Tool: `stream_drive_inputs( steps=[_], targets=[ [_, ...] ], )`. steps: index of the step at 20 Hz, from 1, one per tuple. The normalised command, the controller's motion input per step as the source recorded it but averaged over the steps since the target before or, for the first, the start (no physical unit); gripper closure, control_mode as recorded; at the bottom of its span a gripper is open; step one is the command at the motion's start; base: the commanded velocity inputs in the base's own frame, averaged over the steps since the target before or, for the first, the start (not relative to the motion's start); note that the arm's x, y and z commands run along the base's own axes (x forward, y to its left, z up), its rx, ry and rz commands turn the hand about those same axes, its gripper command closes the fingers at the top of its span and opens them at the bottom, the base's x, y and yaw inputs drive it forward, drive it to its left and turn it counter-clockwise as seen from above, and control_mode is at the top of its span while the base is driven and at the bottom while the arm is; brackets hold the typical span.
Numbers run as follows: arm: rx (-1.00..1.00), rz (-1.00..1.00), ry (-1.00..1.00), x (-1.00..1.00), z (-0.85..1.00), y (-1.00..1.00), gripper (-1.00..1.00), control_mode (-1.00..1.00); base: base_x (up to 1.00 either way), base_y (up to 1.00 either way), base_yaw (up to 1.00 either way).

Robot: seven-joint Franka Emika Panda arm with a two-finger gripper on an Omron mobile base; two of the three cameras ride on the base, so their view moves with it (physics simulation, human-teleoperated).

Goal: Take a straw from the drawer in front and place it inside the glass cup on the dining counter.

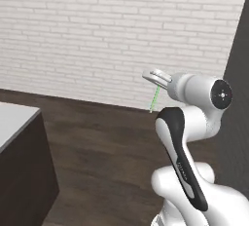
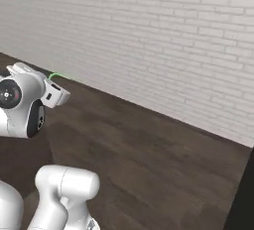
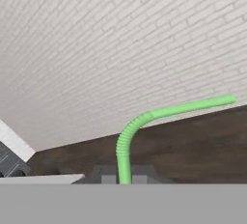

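Observation:
My gripper [image 1: 154, 77] is raised at mid height in front of a brick wall and is shut on the bright-green straw [image 1: 154, 98], which hangs down from the fingers. From the right side the gripper [image 2: 60, 89] shows with a short green piece of straw [image 2: 58, 76] poking out above it. In the hand view the straw [image 3: 144, 119] rises from between the fingertips of the gripper [image 3: 124, 174], curves at a ribbed elbow and runs off to the right. A corner of the white-topped, dark-based dining counter [image 1: 12, 120] stands at the left. The drawer and the glass cup are out of view.
A white brick wall [image 1: 97, 35] runs across the back above a dark wooden floor [image 1: 107, 147]. A tall dark panel [image 1: 239, 84] stands close on the right of the arm. Open floor lies between the counter corner and the arm.

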Motion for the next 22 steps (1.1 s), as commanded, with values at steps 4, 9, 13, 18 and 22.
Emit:
stream_drive_inputs(
  steps=[4,9,13,18,22],
  targets=[
    [0.0,0.0,0.0,0.0,0.0,0.0,1.0,1.0,1.0,-0.58,0.38],
    [0.0,0.0,0.0,0.0,0.0,0.0,1.0,1.0,1.0,-0.56,0.39],
    [0.0,0.0,0.0,0.0,0.0,0.0,1.0,1.0,1.0,-0.58,0.39],
    [0.0,0.0,0.0,0.0,0.0,0.0,1.0,1.0,1.0,-0.6,0.38],
    [0.0,0.0,0.0,0.0,0.0,0.0,1.0,1.0,1.0,-0.58,0.37]
  ],
)
